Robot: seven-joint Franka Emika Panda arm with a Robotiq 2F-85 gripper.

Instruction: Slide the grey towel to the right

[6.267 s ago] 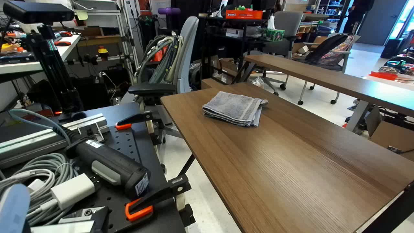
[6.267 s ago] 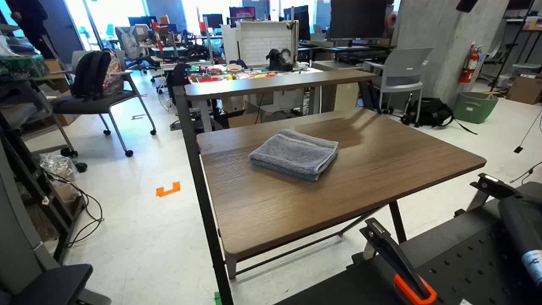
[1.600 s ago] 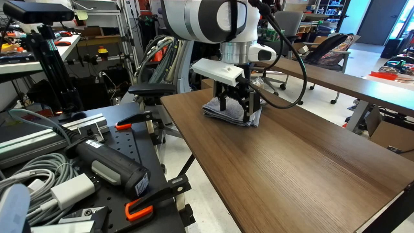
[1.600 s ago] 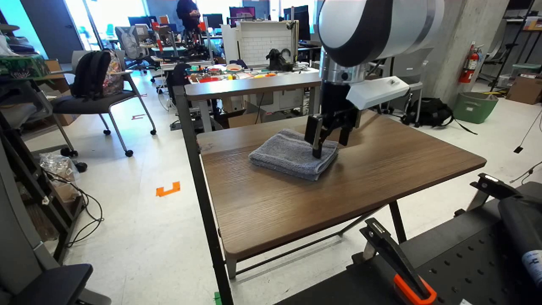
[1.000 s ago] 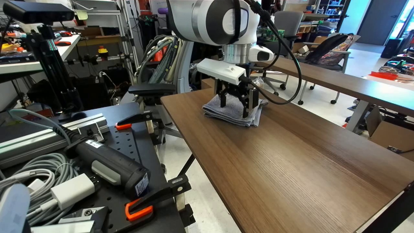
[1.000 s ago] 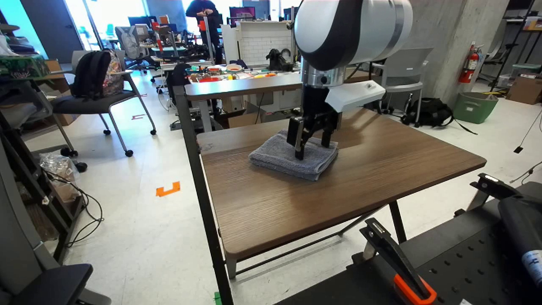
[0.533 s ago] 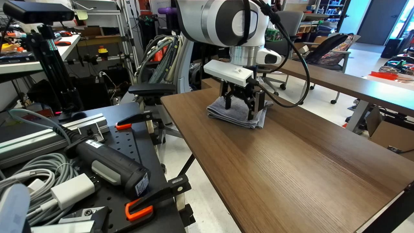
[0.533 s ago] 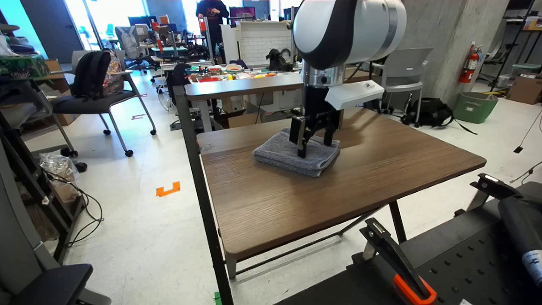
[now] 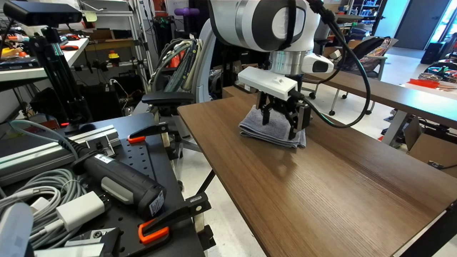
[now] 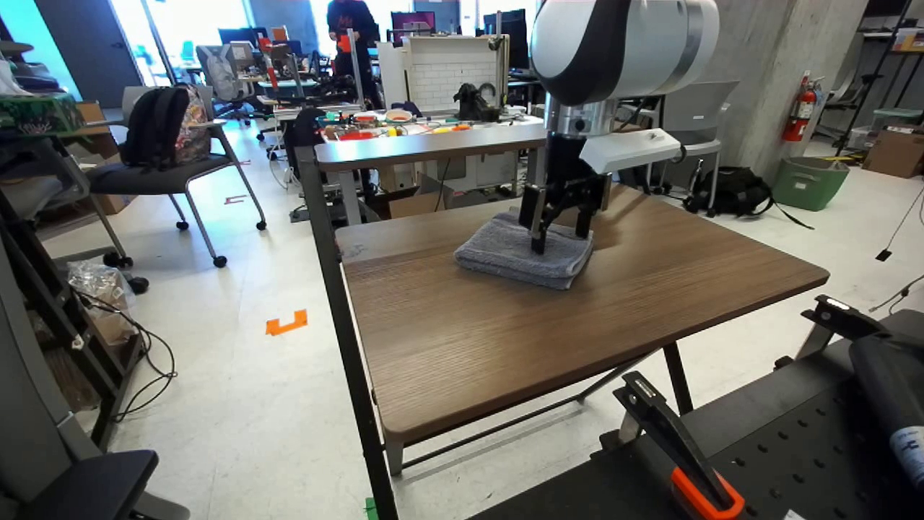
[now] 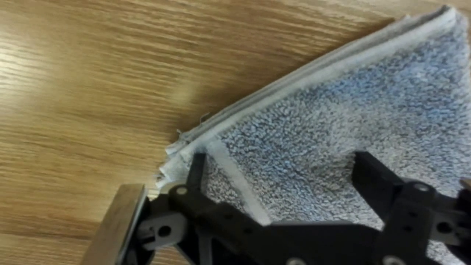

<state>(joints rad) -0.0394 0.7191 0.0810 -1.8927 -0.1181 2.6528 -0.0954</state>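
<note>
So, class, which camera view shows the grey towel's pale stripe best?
The wrist view: the pale stripe shows close up on the grey towel, between the black fingers. Both exterior views show the towel smaller, partly behind the gripper; the stripe is unclear.

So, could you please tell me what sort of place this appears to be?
Probably a lab or workshop in an open office: coiled cables lie on a perforated black work surface with black-and-orange clamps at its edge, and monitors stand farther back.

Windows [image 10: 208, 18] glare; wrist view seems soft.
</note>
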